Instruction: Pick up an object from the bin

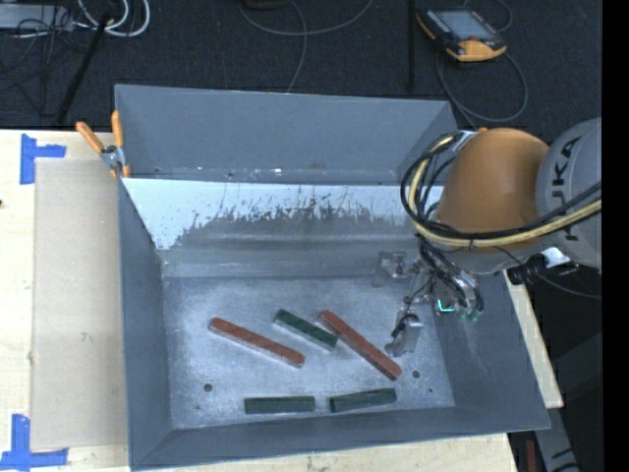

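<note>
Gripper [402,334] hangs beside the reddish-brown flat stick [360,343] near the right wall of the grey metal bin [295,146]. We cannot tell if it is open. An off-centre close might skid the stick.

Tool [402,335] just beside red-brown stick [356,341]

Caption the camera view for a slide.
Gripper by the rightmost red-brown bar; another red-brown bar and three dark green bars lie in the grey bin.
</note>
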`<state>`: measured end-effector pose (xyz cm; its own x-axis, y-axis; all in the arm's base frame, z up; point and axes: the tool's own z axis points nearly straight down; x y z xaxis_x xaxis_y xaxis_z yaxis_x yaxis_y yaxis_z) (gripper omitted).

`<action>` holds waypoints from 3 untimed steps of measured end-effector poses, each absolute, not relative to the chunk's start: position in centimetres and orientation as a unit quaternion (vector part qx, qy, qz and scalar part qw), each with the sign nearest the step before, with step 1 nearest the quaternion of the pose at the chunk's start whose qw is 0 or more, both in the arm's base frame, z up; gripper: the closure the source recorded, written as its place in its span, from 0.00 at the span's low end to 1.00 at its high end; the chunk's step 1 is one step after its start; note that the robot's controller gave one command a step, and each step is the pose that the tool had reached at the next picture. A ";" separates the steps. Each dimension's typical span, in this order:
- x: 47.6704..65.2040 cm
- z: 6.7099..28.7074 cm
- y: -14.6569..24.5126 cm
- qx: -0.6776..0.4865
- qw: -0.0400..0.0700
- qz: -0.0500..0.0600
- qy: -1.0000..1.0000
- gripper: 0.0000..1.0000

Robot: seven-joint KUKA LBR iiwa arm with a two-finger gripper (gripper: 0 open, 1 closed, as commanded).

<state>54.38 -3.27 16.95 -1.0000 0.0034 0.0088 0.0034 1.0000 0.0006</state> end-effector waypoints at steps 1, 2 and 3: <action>54.3 6.5 -3.2 -0.050 0.005 0.000 -0.999 0.00; 54.6 7.0 -3.2 -0.049 0.000 0.000 -0.999 1.00; 56.0 23.6 -0.1 -0.055 -0.005 -0.001 -0.998 1.00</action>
